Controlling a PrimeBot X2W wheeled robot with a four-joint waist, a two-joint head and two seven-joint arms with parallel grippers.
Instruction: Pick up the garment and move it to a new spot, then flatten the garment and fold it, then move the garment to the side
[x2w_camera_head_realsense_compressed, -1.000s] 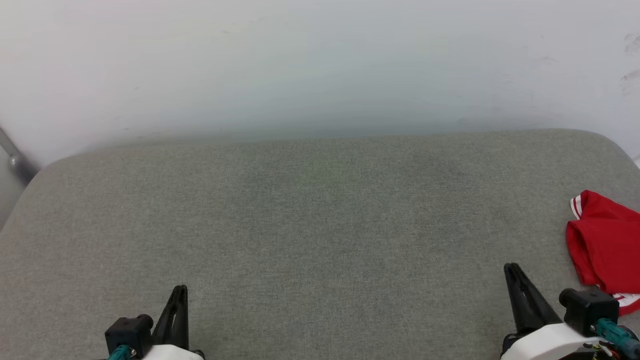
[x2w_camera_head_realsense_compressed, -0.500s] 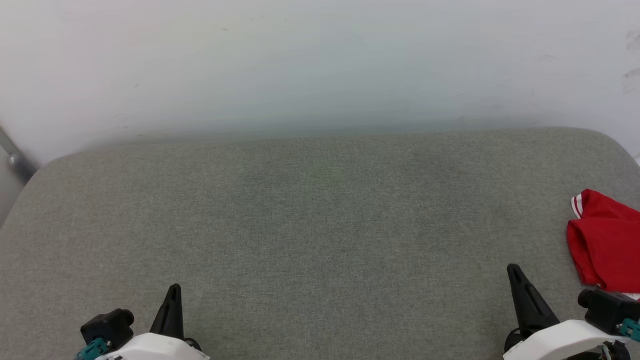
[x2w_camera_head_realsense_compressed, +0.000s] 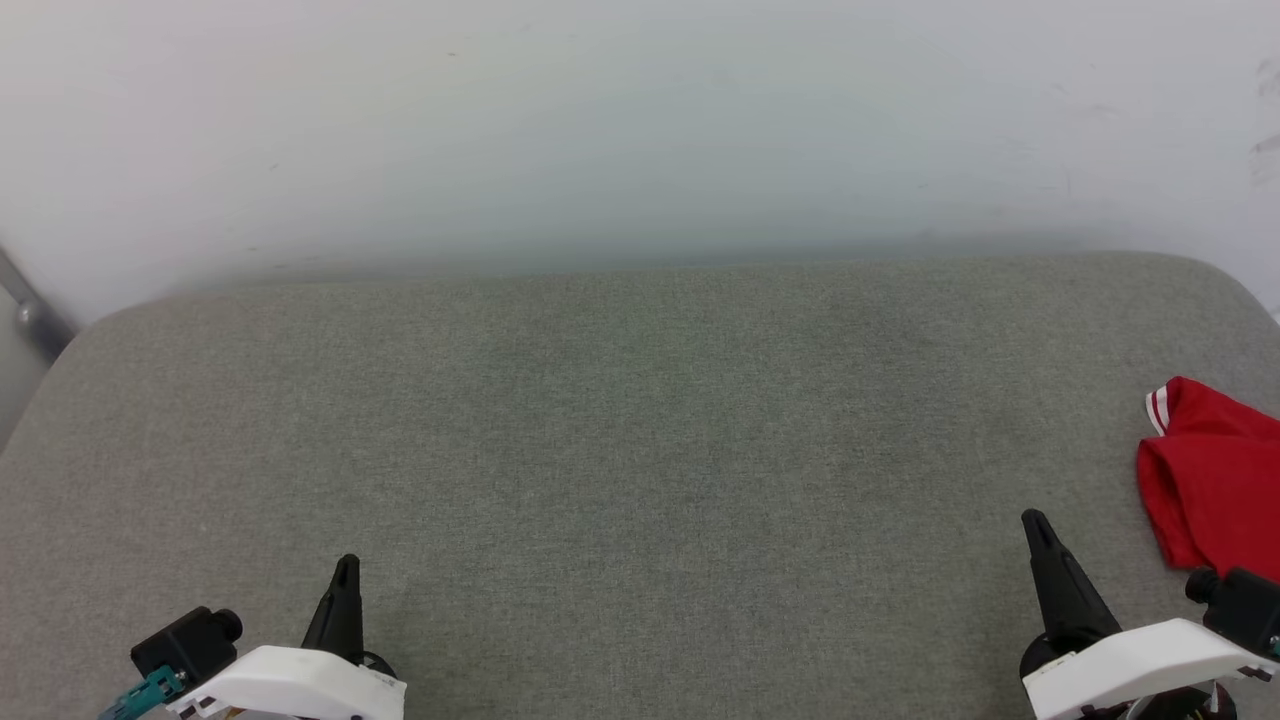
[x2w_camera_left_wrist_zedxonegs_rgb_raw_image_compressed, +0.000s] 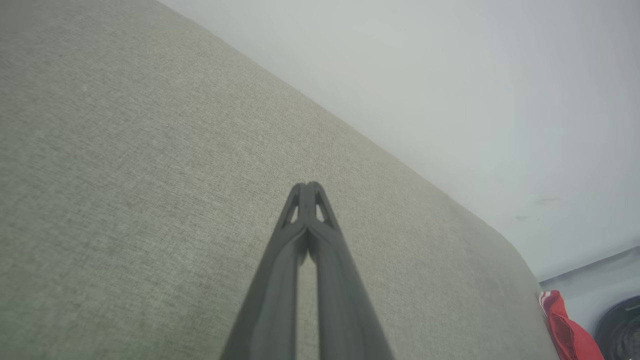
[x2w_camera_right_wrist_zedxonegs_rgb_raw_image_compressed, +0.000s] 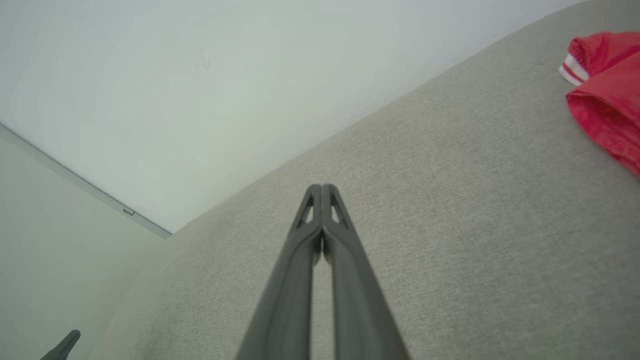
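Observation:
The garment (x2w_camera_head_realsense_compressed: 1215, 485) is a bunched red shirt with a red-white striped trim, lying at the right edge of the grey cushion (x2w_camera_head_realsense_compressed: 640, 430); most of it runs out of the head view. It also appears as the garment (x2w_camera_right_wrist_zedxonegs_rgb_raw_image_compressed: 607, 95) at the upper right of the right wrist view and as a red sliver of garment (x2w_camera_left_wrist_zedxonegs_rgb_raw_image_compressed: 567, 332) low right in the left wrist view. My right gripper (x2w_camera_head_realsense_compressed: 1035, 522) is shut and empty, just left of the shirt. My left gripper (x2w_camera_head_realsense_compressed: 347, 565) is shut and empty, far away at the lower left. Fingertips meet in both wrist views (x2w_camera_left_wrist_zedxonegs_rgb_raw_image_compressed: 307, 186) (x2w_camera_right_wrist_zedxonegs_rgb_raw_image_compressed: 321, 187).
A pale wall (x2w_camera_head_realsense_compressed: 640, 130) rises directly behind the cushion. A grey metal bar (x2w_camera_head_realsense_compressed: 30, 305) slants at the far left edge. A dark round object (x2w_camera_left_wrist_zedxonegs_rgb_raw_image_compressed: 622, 327) sits beyond the cushion's corner in the left wrist view. The cushion's wide middle is bare fabric.
Both grippers have closed from slightly apart to shut. Both arms have rolled at the wrist, showing more white casing, and the right fingertip sits a little higher.

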